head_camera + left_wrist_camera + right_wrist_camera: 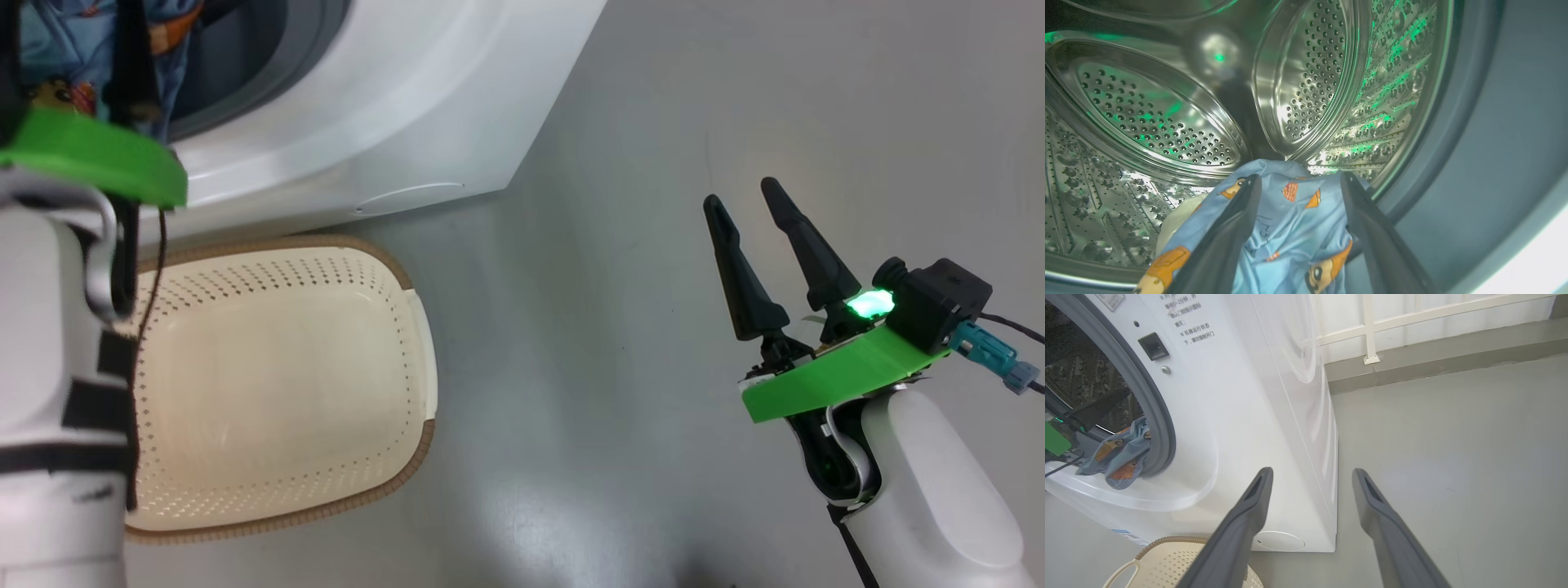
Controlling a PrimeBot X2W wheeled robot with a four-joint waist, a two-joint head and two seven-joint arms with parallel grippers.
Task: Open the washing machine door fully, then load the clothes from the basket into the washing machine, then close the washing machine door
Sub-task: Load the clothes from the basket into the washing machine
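Clothes (pixel 1118 455) on the gasket (pixel 1161 416) crowd the way into the drum (pixel 1147 106); floor (pixel 1453 457) alongside lies open

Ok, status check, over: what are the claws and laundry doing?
Both claws open: left claw at drum mouth, right claw above floor. Clothes half in, draped over the gasket. Basket empty. Cloth may foul the door.

Head overhead, left wrist inside drum (pixel 1147 110), right wrist facing washing machine (pixel 1229 416)

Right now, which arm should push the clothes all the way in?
Left. The left gripper is open at the drum mouth with the clothes between its fingers. The right gripper hangs open over the floor, away from the washing machine.
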